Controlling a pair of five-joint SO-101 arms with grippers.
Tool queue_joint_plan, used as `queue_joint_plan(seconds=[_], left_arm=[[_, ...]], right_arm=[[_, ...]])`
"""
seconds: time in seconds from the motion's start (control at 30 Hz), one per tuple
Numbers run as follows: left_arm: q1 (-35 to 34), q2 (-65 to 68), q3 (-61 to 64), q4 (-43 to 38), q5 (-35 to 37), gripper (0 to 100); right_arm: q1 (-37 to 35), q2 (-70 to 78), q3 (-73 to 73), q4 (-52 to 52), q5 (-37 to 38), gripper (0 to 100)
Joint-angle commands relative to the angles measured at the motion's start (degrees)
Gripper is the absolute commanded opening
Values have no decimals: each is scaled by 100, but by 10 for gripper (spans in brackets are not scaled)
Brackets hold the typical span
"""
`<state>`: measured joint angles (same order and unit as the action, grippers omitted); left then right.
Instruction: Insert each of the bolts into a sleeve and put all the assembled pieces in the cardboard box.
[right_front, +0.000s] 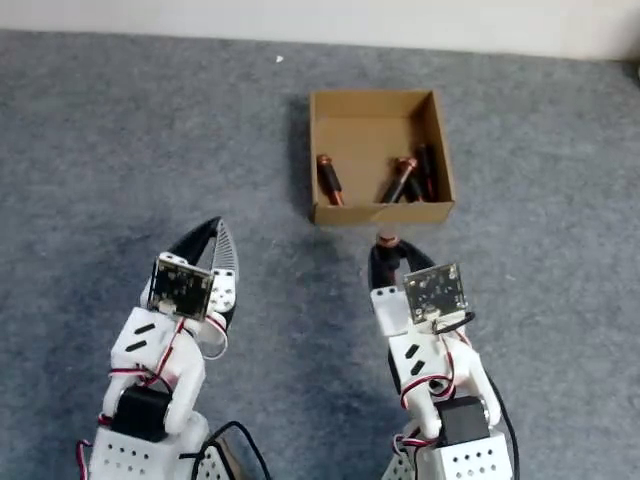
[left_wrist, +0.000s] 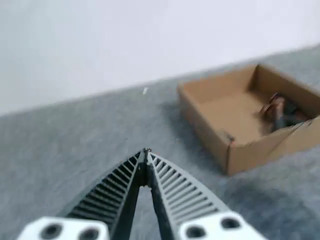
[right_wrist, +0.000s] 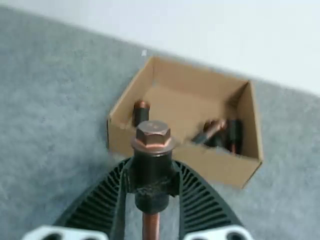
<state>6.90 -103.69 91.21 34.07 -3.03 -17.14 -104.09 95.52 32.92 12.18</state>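
The cardboard box (right_front: 376, 213) sits at the back middle of the grey carpet and holds several assembled bolt-and-sleeve pieces (right_front: 403, 180). My right gripper (right_front: 387, 262) hangs just in front of the box's near wall, shut on an assembled piece (right_wrist: 151, 165): a copper bolt with a hex head through a black sleeve, head pointing toward the box (right_wrist: 227, 167). My left gripper (right_front: 218, 240) is moving above the carpet to the front left of the box with its fingers pressed together and nothing between them (left_wrist: 146, 162). The box (left_wrist: 240, 145) lies off to its side.
Grey carpet (right_front: 120, 150) covers the whole work area, with a pale wall edge along the back. Open carpet lies to the left and right of the box.
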Motion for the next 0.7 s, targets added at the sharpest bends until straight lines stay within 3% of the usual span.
queue_joint_plan(seconds=[0.0, 0.17, 0.3, 0.67], left_arm=[[-215, -75, 259, -9, -105, 7], [-224, -75, 593, -9, -114, 7], [-224, -40, 602, 26, -105, 7], [-233, -57, 602, 308, -114, 7]], right_arm=[[66, -84, -233, 180, 97, 6], [66, 497, -1051, 646, 114, 6], [171, 1771, -1974, 558, 105, 6], [321, 6431, -4453, -1534, 105, 6]])
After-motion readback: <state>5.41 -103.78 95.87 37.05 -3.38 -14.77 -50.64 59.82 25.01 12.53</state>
